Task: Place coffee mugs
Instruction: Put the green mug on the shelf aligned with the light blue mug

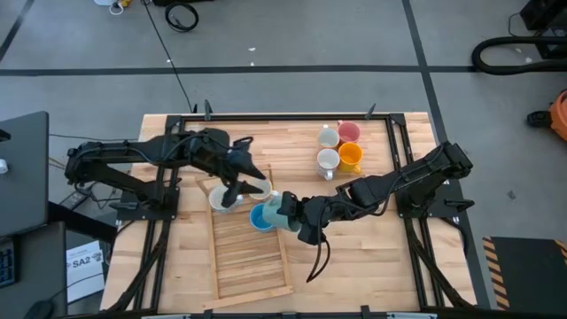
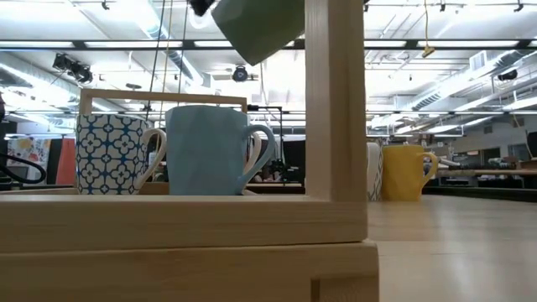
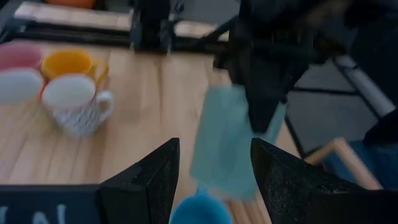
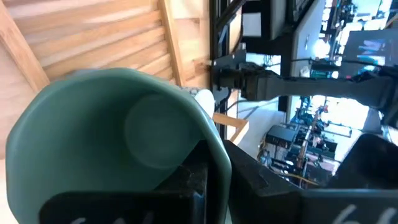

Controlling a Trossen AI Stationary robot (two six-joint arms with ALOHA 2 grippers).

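Gripping a smooth teal-green mug by its rim was the right gripper — above the slatted wooden tray, left gripper spread open.

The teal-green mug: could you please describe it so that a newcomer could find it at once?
Find the slatted wooden tray lying mid-table. At its far right corner, beside the bright blue mug, the right gripper holds the teal-green mug in the air, tilted. It is the only mug off the table and the only green one.
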